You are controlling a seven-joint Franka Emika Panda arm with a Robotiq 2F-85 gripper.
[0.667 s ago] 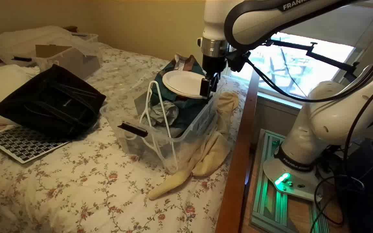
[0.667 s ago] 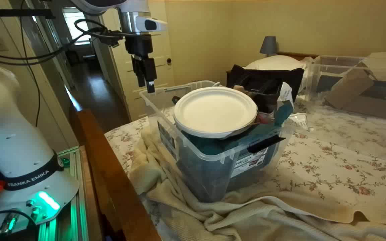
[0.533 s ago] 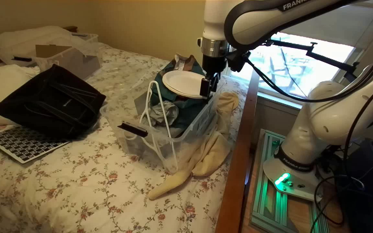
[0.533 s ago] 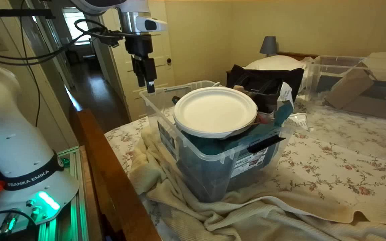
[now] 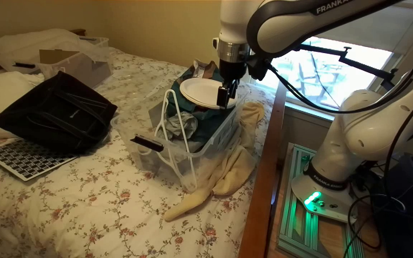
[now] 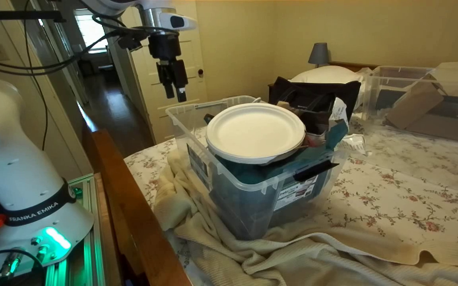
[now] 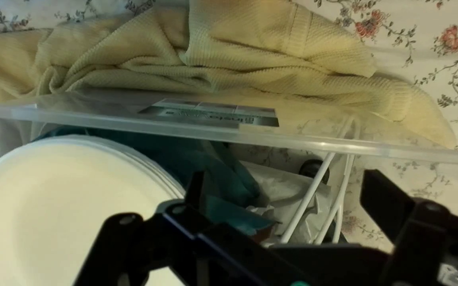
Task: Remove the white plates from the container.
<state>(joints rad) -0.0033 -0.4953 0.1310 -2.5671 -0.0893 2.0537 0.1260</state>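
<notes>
A stack of round white plates (image 5: 200, 89) lies tilted on dark teal things in the clear plastic container (image 6: 239, 212). The stack also shows in an exterior view (image 6: 255, 131) and at the left of the wrist view (image 7: 50, 206). The container's near rim (image 7: 173, 128) crosses the wrist view. My gripper (image 6: 176, 98) is open and empty, above the container's rim beside the stack. In an exterior view the gripper (image 5: 227, 100) overlaps the plates' edge. In the wrist view its jaws stand wide apart, the left one beside the stack's edge, with nothing between them.
A white wire frame (image 5: 181, 123) stands up from the container beside crumpled grey paper (image 7: 284, 188). A cream blanket (image 6: 185, 198) lies along its side, near the wooden bed rail (image 6: 133, 206). A black bag (image 5: 56, 114) and a checkered board (image 5: 23, 161) lie on the bed.
My gripper has risen a little and shifted slightly to the left in an exterior view. It stays open. The plates and the container have not moved.
</notes>
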